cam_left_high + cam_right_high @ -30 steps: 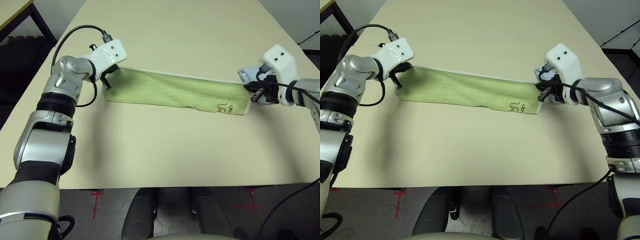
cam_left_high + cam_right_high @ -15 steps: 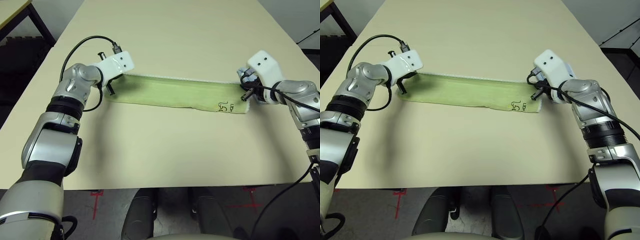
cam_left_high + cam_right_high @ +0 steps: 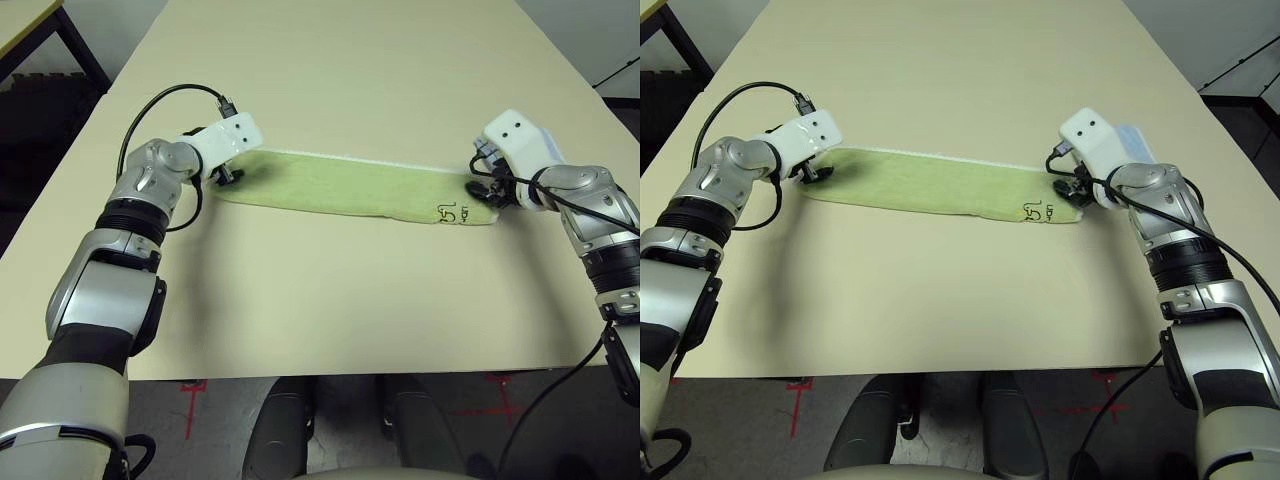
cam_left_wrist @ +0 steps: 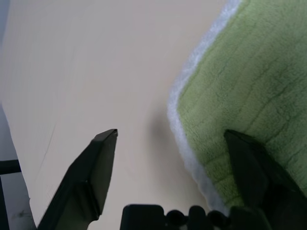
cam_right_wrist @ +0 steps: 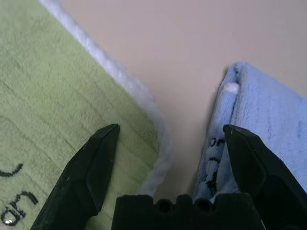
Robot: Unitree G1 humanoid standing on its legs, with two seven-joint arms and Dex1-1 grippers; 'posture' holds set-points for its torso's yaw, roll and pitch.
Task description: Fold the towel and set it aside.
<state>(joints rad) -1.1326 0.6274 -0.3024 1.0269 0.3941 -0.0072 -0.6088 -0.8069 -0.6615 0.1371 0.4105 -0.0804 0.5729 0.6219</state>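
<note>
Both arms reach forward over the beige bench [image 3: 330, 290], each forearm angled inward and its wrist tipped downward toward one end of the towel [image 3: 350, 186]. The towel lies flat as a long, narrow folded strip across the middle of the bench, running from the left side toward the right side, with its white edging along the far long side and dark embroidered writing near its right end. The left gripper [image 4: 170, 143] sits low at the towel's left end with its fingers [image 4: 91, 179] spread wide: the left wrist view shows one finger over bare bench and the other over the green terry, the towel's edged corner lying between them, unpinched. The right gripper [image 5: 168, 139] is likewise low at the towel's right end, its fingers spread and holding nothing; the right wrist view shows one finger over the green cloth beside the writing and the other over a light blue folded cloth [image 5: 259, 124] just beside the towel, a strip of bare bench between the two. From the head views that blue cloth [image 3: 1130, 137] is mostly hidden behind the right wrist.
</note>
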